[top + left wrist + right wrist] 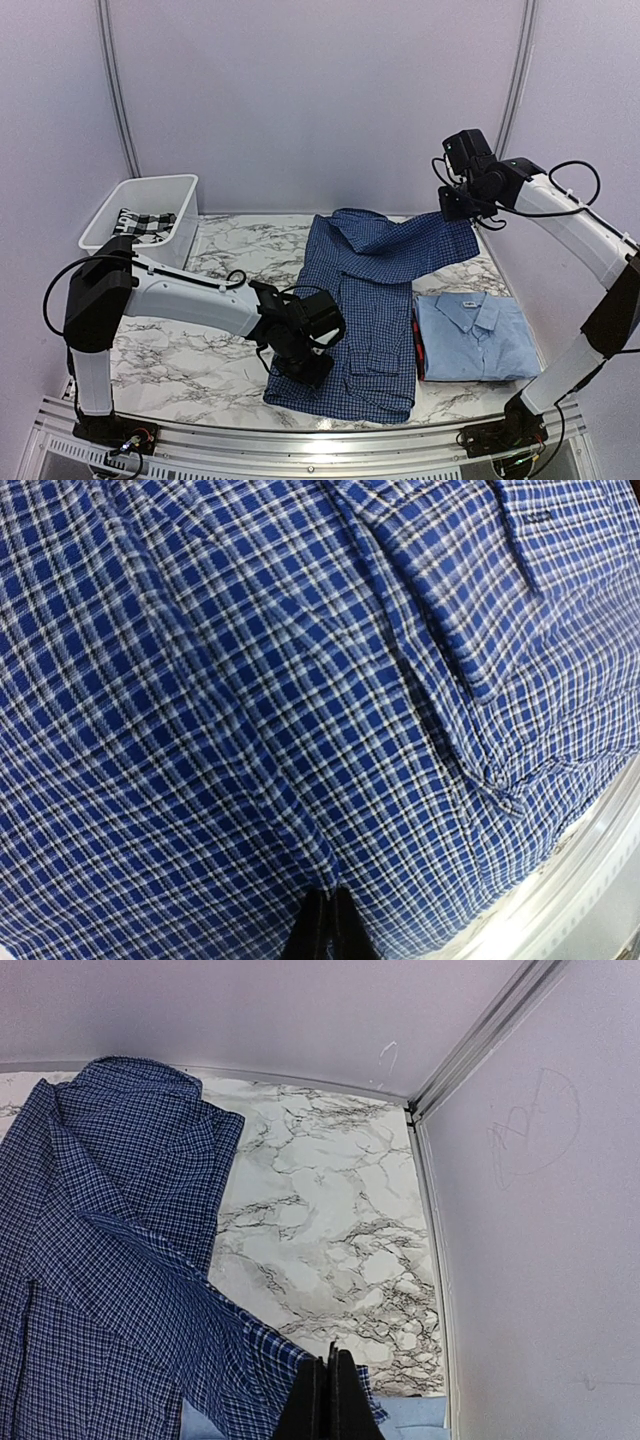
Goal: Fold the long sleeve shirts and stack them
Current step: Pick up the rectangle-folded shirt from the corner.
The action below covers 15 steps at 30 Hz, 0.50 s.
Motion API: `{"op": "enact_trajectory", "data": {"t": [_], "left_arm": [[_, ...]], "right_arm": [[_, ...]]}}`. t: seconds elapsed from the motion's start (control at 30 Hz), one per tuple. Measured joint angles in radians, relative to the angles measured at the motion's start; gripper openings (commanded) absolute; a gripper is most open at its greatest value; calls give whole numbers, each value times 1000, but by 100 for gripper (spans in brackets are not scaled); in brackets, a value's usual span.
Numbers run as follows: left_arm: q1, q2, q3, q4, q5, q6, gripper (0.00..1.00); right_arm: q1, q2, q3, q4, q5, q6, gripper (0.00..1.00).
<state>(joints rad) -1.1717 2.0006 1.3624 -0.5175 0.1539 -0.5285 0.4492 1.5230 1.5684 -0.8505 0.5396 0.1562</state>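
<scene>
A dark blue checked long sleeve shirt lies spread across the middle of the marble table. My left gripper presses down on its near left part. In the left wrist view its fingers are shut on a raised fold of the checked cloth. My right gripper hangs above the back right, shut on the sleeve end, which it holds stretched up off the table. The right gripper shows closed tips. A light blue long sleeve shirt lies folded at the front right.
A white bin at the back left holds a black-and-white checked cloth. Something red peeks from under the folded light blue shirt's left edge. A metal rail runs along the near edge. Walls close in the back and right.
</scene>
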Motion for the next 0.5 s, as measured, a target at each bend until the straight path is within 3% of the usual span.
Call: {"op": "enact_trajectory", "data": {"t": [0.5], "left_arm": [[0,-53,0,-11,-10,7,0]], "right_arm": [[0,0,107,-4,6,-10,0]]}}
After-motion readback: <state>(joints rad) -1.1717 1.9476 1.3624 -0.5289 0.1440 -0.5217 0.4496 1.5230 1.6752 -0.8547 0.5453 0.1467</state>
